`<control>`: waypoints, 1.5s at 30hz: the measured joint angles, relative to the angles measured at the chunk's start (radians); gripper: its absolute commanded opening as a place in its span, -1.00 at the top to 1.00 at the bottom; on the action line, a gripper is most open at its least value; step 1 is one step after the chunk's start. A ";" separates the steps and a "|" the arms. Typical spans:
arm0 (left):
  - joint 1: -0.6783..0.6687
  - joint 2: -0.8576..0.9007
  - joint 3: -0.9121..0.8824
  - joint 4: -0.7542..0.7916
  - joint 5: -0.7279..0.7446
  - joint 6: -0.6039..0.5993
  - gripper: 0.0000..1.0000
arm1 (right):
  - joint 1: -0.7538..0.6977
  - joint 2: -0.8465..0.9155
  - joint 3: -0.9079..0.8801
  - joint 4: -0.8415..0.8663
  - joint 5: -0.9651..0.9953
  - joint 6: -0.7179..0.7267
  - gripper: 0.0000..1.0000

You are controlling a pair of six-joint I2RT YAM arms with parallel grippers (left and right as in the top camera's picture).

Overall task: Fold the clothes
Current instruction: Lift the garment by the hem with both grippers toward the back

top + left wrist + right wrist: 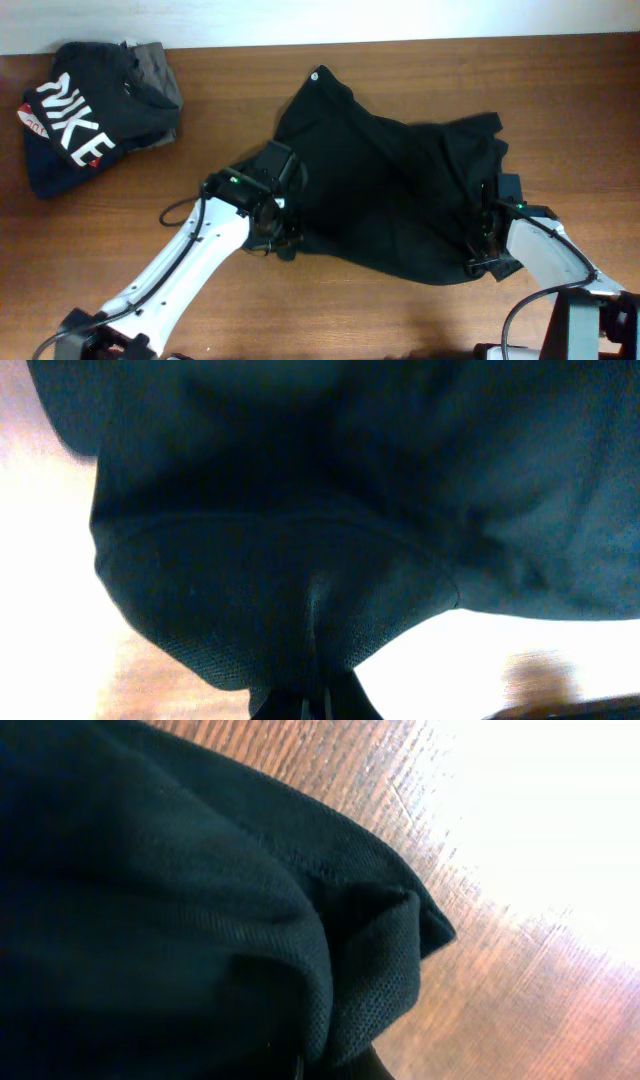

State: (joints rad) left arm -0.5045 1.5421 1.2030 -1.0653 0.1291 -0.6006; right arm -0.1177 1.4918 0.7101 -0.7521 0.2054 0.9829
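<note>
Right up against both wrist lenses: black T-shirt (150, 920), its fine knit filling most of each view. In the right wrist view, bunched into a puckered hem corner and drawn down into the right gripper (300, 1068) at the bottom edge; jaws together, clamped on that fabric, with almost nothing of the fingers showing. Beyond the corner, brown wooden table (480, 970), washed out by glare toward the upper right. In the left wrist view, gathered likewise into a narrow crease running down into the left gripper (315, 705); jaws closed tight on the cloth, a curved seam arching across above the pinch.

From overhead, spread crumpled over the middle of the table, a little right of centre, collar end toward the far edge with a small white round mark (318, 74) at its top. Gripped at the near-left edge by the left arm and at the near-right edge by the right arm. Not lying flat; ridged and uneven between the two grips, one sleeve poking out at the upper right.

Off in the far left corner, well apart from the shirt: dark NIKE garment (65, 125), touching and partly covering a grey folded garment (155, 62).
</note>
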 measured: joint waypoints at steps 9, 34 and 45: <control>0.000 -0.008 0.340 -0.174 -0.188 0.033 0.99 | 0.000 -0.081 0.311 -0.206 0.000 -0.124 0.93; 0.000 -0.036 1.379 -0.439 -0.389 0.196 0.99 | 0.000 -0.143 1.695 -0.863 -0.108 -0.531 0.92; 0.000 0.071 1.431 -0.225 -0.546 0.241 0.99 | 0.001 0.029 1.708 -0.686 -0.151 -0.542 0.87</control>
State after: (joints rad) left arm -0.5045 1.6131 2.6339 -1.2907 -0.4168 -0.3592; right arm -0.1169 1.5208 2.4184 -1.4376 0.0540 0.4408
